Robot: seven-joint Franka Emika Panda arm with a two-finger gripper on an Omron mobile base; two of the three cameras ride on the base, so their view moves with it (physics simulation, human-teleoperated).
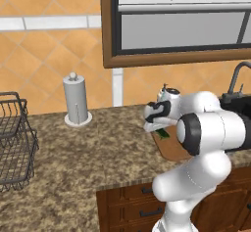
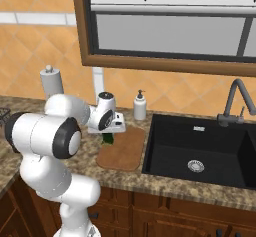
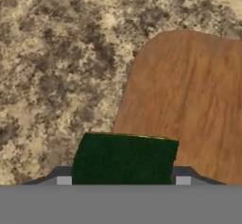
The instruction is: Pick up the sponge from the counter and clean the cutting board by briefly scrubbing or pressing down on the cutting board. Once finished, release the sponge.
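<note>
My gripper (image 2: 107, 134) is shut on the dark green sponge (image 2: 107, 139), which hangs from it at the left edge of the reddish-brown cutting board (image 2: 123, 152). In the hand view the sponge (image 3: 125, 158) sits between the two fingertips (image 3: 183, 180), half over the board (image 3: 189, 95) and half over the speckled counter (image 3: 56, 76). From the left base view the sponge (image 1: 162, 134) peeks out under the hand (image 1: 158, 127) at the board's (image 1: 172, 149) far-left corner. Whether the sponge touches the board I cannot tell.
A black sink (image 2: 200, 153) with a dark faucet (image 2: 233, 103) lies right of the board. A soap dispenser (image 2: 140, 106) stands behind it. A paper towel holder (image 1: 76, 101) stands at the back wall, and a wire dish rack (image 1: 14, 143) at the far left.
</note>
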